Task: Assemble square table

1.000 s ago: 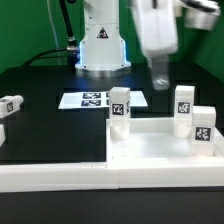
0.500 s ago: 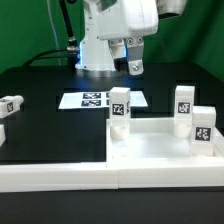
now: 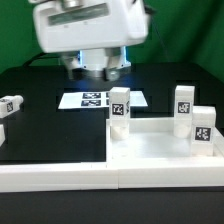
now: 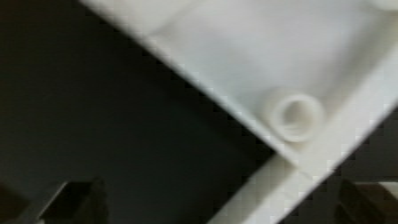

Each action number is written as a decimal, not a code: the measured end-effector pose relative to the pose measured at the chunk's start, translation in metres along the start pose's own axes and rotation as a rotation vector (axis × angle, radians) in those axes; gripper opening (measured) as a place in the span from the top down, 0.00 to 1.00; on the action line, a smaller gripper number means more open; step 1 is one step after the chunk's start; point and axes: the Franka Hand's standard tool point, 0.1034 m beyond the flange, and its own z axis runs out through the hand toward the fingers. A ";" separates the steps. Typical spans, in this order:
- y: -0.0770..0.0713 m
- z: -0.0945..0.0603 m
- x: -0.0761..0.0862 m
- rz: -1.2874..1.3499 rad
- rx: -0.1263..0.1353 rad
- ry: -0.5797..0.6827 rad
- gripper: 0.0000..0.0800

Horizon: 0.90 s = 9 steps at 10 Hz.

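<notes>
Exterior view, scanned from its left to its right: at about nine o'clock, a loose leg [image 3: 11, 104] lying on its side on the black table [image 3: 45, 85], tag face showing, with another white piece [image 3: 2, 133] cut by the frame edge just below it. Toward eleven o'clock, the blurred white body of the arm [image 3: 85, 28] filling the upper part of the frame, fingers visible below it. Beneath it, just above centre, the marker board [image 3: 98, 100] lying flat with its black tags. At centre, an upright leg [image 3: 120, 110] standing at the far-left corner of the square table top [image 3: 160, 150], which occupies the five o'clock area with its raised rim and open tray face up. Along the lower edge, a long white wall piece [image 3: 55, 174] running from seven o'clock toward the top. At three o'clock, two more upright tagged legs, one [image 3: 185, 108] behind and one [image 3: 203, 130] in front, both standing at the top's far-right side.

Wrist view: white rim of the table top [image 4: 214, 60] crossing diagonally, a round corner socket [image 4: 295, 116] showing. Dark finger tips [image 4: 68, 200] visible at the lower corners, set wide apart, nothing between them; pincer [image 4: 222, 205] spread and empty, hovering over that corner.
</notes>
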 end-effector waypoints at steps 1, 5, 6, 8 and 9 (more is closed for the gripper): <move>0.030 -0.005 0.008 -0.125 -0.008 -0.002 0.19; 0.065 -0.008 0.026 -0.273 -0.019 0.012 0.19; 0.066 -0.008 0.027 -0.271 -0.019 0.013 0.19; 0.071 -0.007 0.025 -0.272 -0.019 -0.011 0.19; 0.090 -0.004 0.030 -0.271 -0.026 -0.018 0.19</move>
